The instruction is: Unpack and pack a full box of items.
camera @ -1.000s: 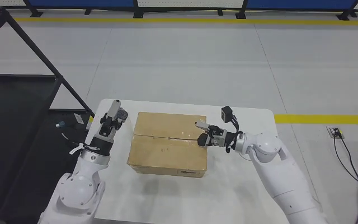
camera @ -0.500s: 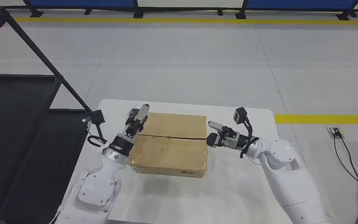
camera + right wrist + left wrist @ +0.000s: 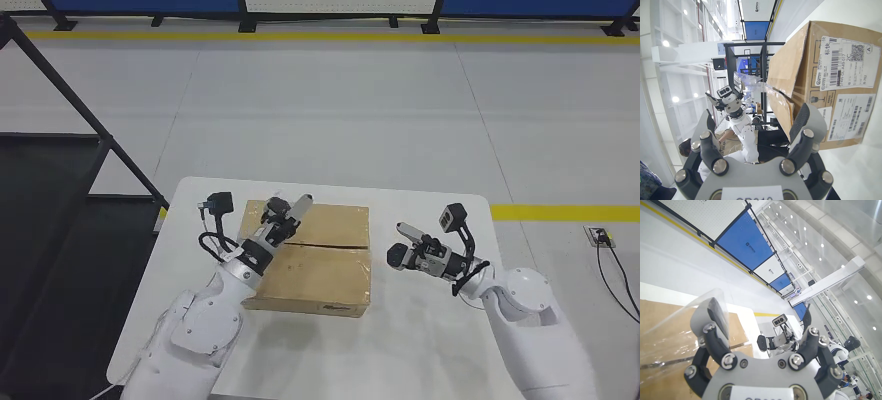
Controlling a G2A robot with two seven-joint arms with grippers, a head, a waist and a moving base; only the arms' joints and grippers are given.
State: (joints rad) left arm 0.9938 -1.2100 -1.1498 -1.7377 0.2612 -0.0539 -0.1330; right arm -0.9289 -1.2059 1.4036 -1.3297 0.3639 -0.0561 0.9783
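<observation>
Left gripper (image 3: 298,203), spread with clear tape (image 3: 677,319) clinging, is crossing the box (image 3: 320,275); right gripper (image 3: 397,245), released, is retreating toward 3 o'clock, so unsealing looks underway.

The left arm bends in at the elbow and its wrist tips up. The left gripper (image 3: 298,205) is raised, pointing up and away, with its two fingers (image 3: 716,315) spread wide. The right arm is held out level. The right gripper (image 3: 394,245) faces the left one, well apart from it, and its fingers (image 3: 802,123) are wide apart too.
</observation>
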